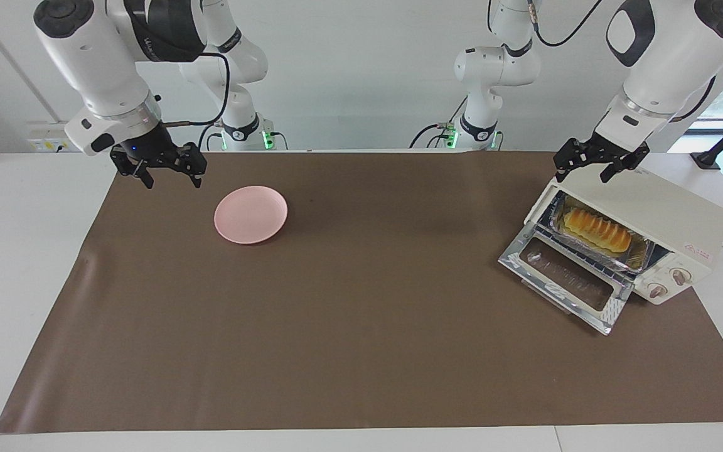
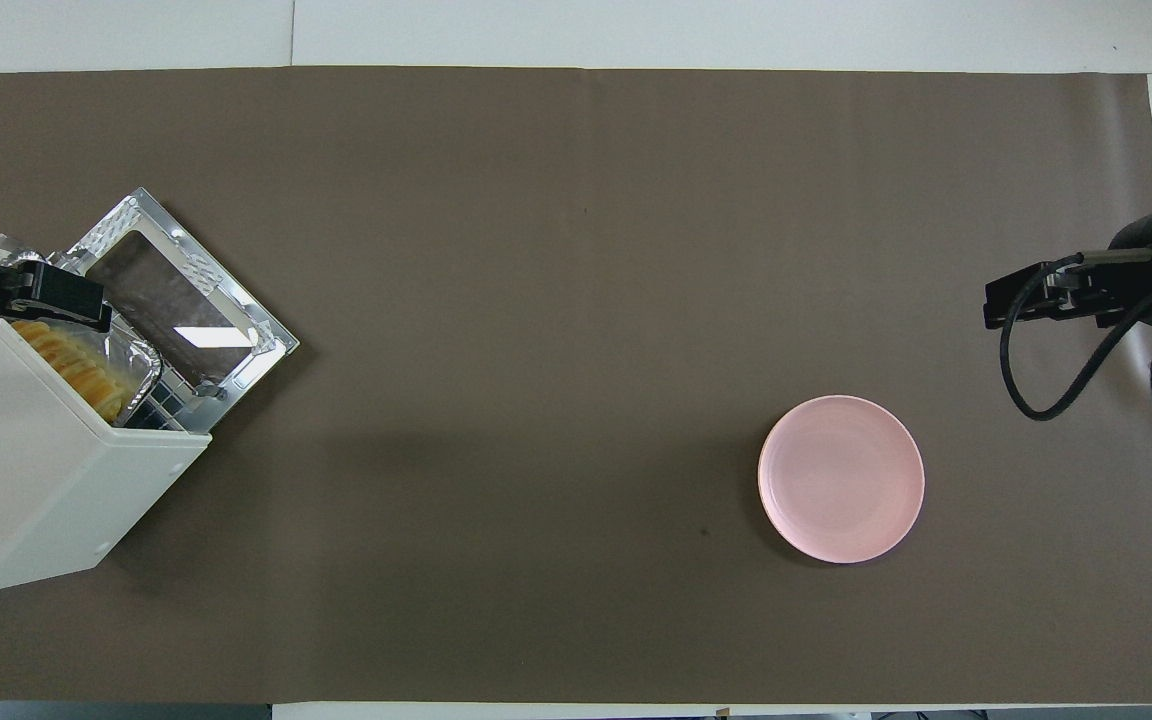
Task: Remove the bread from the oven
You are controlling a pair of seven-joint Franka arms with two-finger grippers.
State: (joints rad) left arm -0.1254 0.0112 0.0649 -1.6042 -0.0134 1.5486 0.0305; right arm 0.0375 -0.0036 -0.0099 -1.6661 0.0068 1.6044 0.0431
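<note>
The oven [image 1: 641, 235] sits at the left arm's end of the table, and its door [image 1: 572, 282] is already down flat on the brown mat [image 1: 361, 314]. So the opening part looks done. The bread [image 1: 595, 230] is not out yet. It lies in a foil tray [image 1: 641, 256] on the rack inside the oven, just past the open door. No gripper touches it. The left gripper [image 1: 595, 164] hangs in the air over the top corner of the oven, close above the bread, with its fingers spread apart and nothing in them. The right gripper [image 1: 162, 168] waits up in the air at the right arm's end of the table, near a pink plate [image 1: 250, 214], and its fingers are spread and empty too. The plate lies well apart from the oven, and it has nothing on it. I think the main job is all still to do: go down into the oven, pinch the bread, lift it out, and maybe set it on the plate.
</note>
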